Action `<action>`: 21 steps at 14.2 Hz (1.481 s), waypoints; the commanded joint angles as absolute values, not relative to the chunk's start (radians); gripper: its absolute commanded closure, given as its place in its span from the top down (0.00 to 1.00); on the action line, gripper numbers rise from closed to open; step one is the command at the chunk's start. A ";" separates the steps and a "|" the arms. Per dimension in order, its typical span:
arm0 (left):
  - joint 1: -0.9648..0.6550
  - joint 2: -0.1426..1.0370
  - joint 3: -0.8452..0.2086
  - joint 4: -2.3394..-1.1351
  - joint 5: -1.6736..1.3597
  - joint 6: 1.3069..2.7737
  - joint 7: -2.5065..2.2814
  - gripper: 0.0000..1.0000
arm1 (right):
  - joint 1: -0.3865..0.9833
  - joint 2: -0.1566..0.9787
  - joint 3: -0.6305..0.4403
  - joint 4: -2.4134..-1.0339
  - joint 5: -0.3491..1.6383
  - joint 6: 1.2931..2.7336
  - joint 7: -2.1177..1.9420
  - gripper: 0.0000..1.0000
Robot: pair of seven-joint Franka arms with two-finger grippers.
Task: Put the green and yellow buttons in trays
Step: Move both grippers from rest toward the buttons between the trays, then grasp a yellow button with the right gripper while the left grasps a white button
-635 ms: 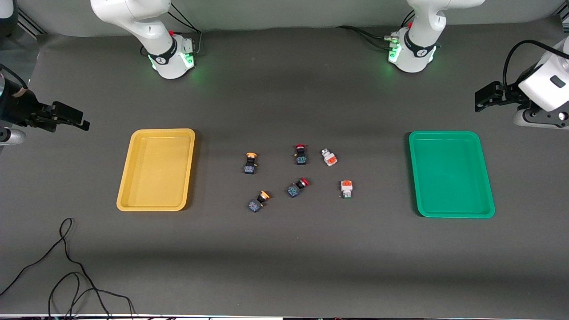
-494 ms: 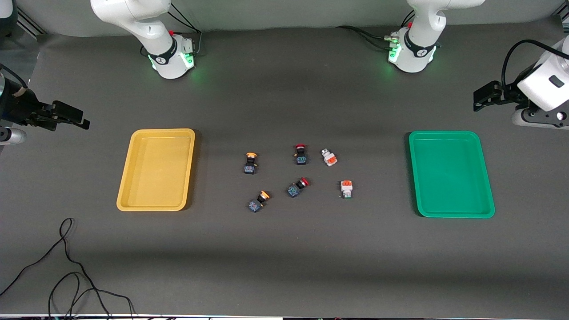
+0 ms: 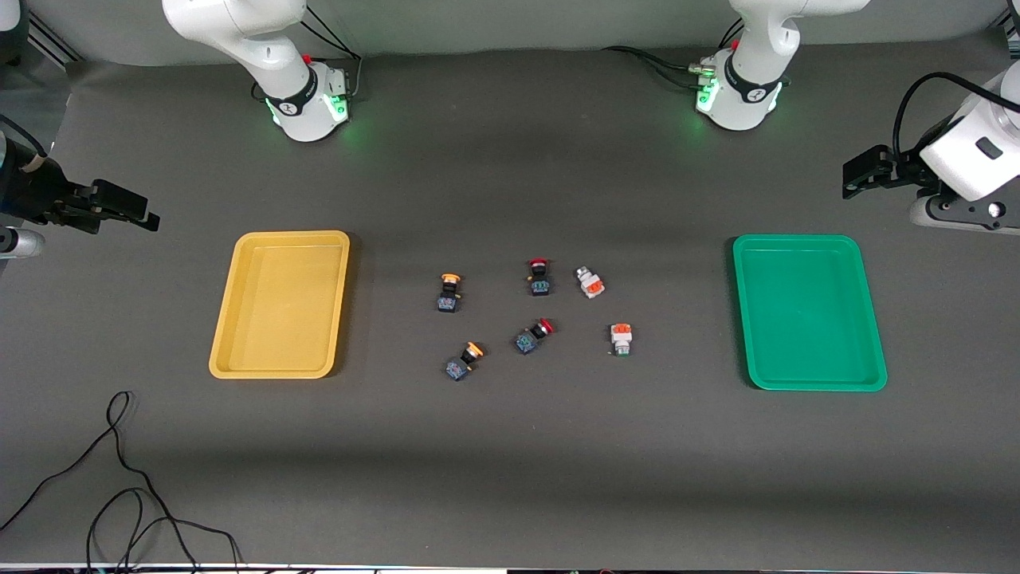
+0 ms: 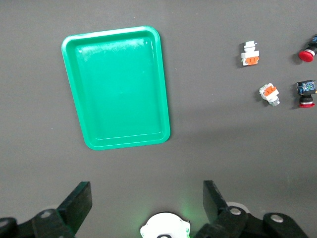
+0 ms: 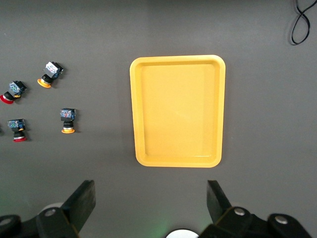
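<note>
The grey worktop (image 3: 510, 462) carries a yellow tray (image 3: 280, 304) toward the right arm's end and a green tray (image 3: 808, 311) toward the left arm's end, both with long axes running toward the front camera. Between them lie two yellow-capped buttons (image 3: 449, 292) (image 3: 464, 361) and two white buttons (image 3: 590, 281) (image 3: 621, 338), caps pointing various ways. The left pincer (image 4: 147, 198) and right pincer (image 5: 151, 196) hang high, fingers spread wide, empty.
</note>
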State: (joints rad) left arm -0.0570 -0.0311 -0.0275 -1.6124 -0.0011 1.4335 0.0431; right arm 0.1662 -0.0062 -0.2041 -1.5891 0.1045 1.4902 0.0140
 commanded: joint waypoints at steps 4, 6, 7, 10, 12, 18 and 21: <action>-0.090 -0.005 -0.031 -1.624 -0.009 1.410 -0.001 1.00 | 0.170 0.011 -0.207 -1.566 0.161 1.439 0.081 1.00; -0.121 -0.006 -0.041 -1.666 -0.015 1.452 -0.037 1.00 | 0.190 0.032 -0.189 -1.560 0.167 1.436 0.135 1.00; -0.149 -0.005 -0.051 -1.684 -0.026 1.474 -0.102 1.00 | 0.228 0.044 -0.184 -1.552 0.169 1.436 0.190 1.00; -0.276 0.001 -0.072 -1.776 -0.031 1.609 -0.346 1.00 | 0.388 0.129 -0.183 -1.511 0.176 1.440 0.407 1.00; -0.354 0.024 -0.074 -1.812 -0.067 1.695 -0.534 1.00 | 0.469 0.188 -0.184 -1.486 0.237 1.453 0.541 1.00; -0.561 0.153 -0.074 -1.807 -0.089 1.842 -0.928 1.00 | 0.635 0.313 -0.183 -1.627 0.297 1.714 0.626 1.00; -0.574 0.201 -0.074 -1.809 -0.089 1.890 -0.942 1.00 | 0.680 0.417 -0.183 -1.724 0.302 1.925 0.637 1.00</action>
